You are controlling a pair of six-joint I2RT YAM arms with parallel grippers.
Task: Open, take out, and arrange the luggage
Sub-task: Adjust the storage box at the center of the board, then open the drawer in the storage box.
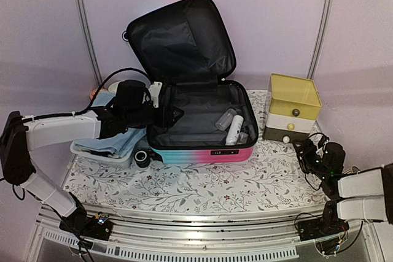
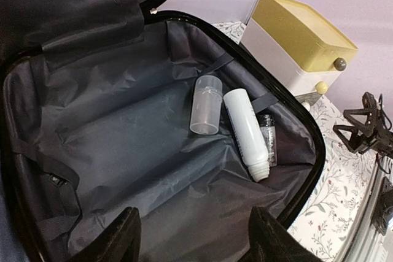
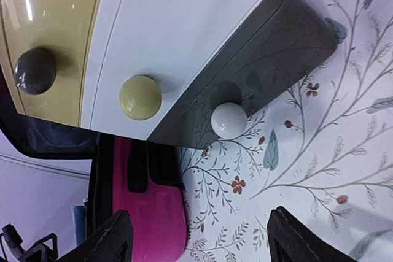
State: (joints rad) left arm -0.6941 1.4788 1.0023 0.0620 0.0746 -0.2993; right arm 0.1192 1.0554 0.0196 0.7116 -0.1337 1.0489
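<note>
The luggage (image 1: 202,153) lies open at the table's middle, its pink-to-turquoise shell facing me and the black-lined lid (image 1: 181,41) standing up behind. On the lining at the right end lie a clear plastic cup (image 2: 206,105), a white bottle (image 2: 247,133) and a small clear bottle (image 2: 268,139). My left gripper (image 1: 175,116) hangs over the case's left rim, open, with only lining between its fingers (image 2: 196,237). My right gripper (image 1: 307,154) stands open over the tablecloth to the right of the case, holding nothing (image 3: 199,237); the pink shell (image 3: 156,207) shows at its left.
A small drawer box (image 1: 293,105) with a yellow top and three round knobs stands right of the case, just ahead of my right gripper (image 3: 184,29). A white basket (image 1: 92,150) holding blue cloth sits behind my left arm. A small black round part (image 1: 142,159) lies by the case's front left corner.
</note>
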